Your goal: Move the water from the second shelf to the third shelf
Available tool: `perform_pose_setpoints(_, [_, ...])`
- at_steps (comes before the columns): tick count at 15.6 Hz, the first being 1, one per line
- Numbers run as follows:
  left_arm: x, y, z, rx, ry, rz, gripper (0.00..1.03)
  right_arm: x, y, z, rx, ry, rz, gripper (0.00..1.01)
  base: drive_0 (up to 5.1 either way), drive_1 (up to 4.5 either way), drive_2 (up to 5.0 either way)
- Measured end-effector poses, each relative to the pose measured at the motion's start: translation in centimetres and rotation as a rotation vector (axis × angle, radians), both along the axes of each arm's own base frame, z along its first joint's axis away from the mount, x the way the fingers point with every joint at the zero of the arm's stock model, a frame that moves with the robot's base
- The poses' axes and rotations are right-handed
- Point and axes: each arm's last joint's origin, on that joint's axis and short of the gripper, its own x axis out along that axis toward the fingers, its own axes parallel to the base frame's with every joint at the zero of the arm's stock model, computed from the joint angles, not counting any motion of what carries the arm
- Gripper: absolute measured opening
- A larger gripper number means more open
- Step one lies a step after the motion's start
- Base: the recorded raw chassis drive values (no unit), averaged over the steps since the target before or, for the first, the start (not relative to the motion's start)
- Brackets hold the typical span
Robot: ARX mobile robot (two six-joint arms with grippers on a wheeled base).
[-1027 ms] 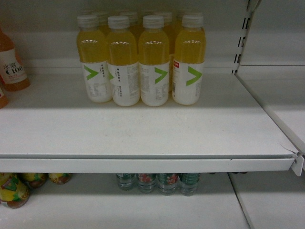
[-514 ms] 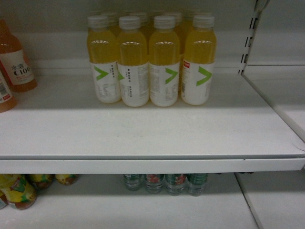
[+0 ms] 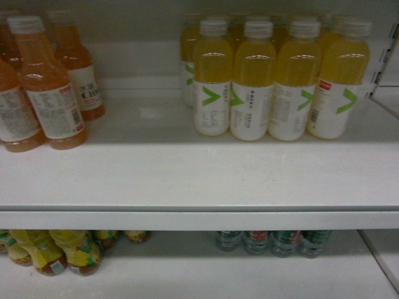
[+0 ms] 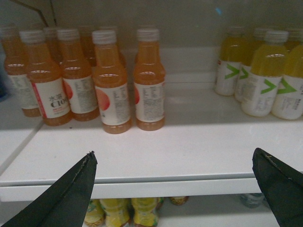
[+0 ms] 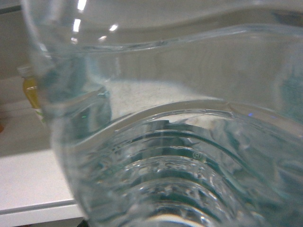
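Orange bottles (image 3: 43,93) stand at the left of the shelf (image 3: 187,180), yellow bottles (image 3: 274,81) to the right. The left pincer (image 4: 175,189) hangs open before the shelf edge. A clear ribbed water bottle (image 5: 180,156) fills the right wrist view; whether the right pincer grips it cannot be told.

black pointed fingers (image 4: 71,194), rough edges

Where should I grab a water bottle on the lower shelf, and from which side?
Take the rightmost water bottle by its body, coming in level from the front: the shelf above hides its top, and neighbours crowd its left, while its right side looks free.
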Motion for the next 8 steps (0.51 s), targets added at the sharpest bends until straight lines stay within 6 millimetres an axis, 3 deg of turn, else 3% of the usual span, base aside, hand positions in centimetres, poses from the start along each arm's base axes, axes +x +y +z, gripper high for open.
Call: perform_pose_setpoints(8, [0.00, 0.00, -0.01, 0.000, 0.001, 0.000, 0.98, 0.00, 0.00, 0.01, 0.000, -0.001, 0.001, 0.40, -5.0, 2.50, 2.5])
